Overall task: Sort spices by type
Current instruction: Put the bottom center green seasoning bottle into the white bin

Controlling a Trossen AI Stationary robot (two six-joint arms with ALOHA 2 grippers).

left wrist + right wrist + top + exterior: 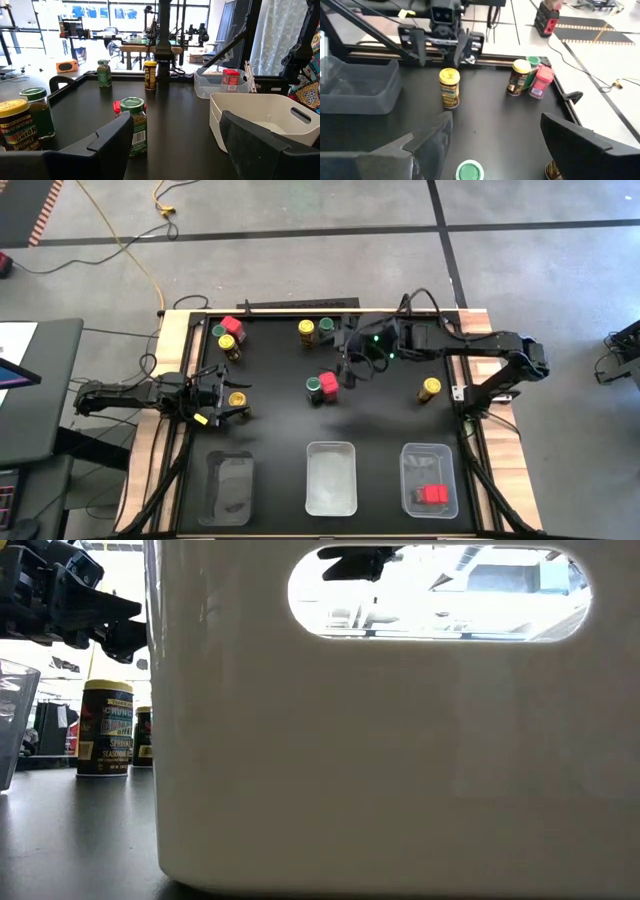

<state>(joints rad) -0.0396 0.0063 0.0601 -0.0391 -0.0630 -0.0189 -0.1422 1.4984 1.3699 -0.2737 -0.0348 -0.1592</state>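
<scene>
Left pincer [222,402] well above the left side of the black worktop [380,425], fingers apart, nothing between them. A yellow-lid jar [237,399] stands below its tips.

Back left corner: cluster of 3 jars touching or nearly so, a green-lid jar [218,331], a red-lid jar [232,326] and a yellow-lid one [228,342].

Front left: clear tray [225,487]; contents cannot be told.

Back middle: yellow-lid jar [306,330] next to green-lid jar [325,327].

Worktop centre: green-lid jar [314,386] and red-lid jar [328,384] side by side, touching.

Front middle: white tray [331,477], looks bare inside.

Right pincer [352,370] reaches in from the right, hovering just right of the centre pair, fingers apart, holding nothing. In the right wrist view a green lid [470,171] sits below and between its fingers [427,137], not touched.

Right of centre: single yellow-lid jar [430,388], standing alone, well apart from the rest.

Front right: clear tray [428,478] with 1 red-lid jar [433,495] lying inside.

Low view mostly blocked by the white tray wall [400,740]; a yellow-lid jar [105,727] upright at left under a pincer [95,615].

Count visible from above: 4 yellow, 3 green, 3 red.
</scene>
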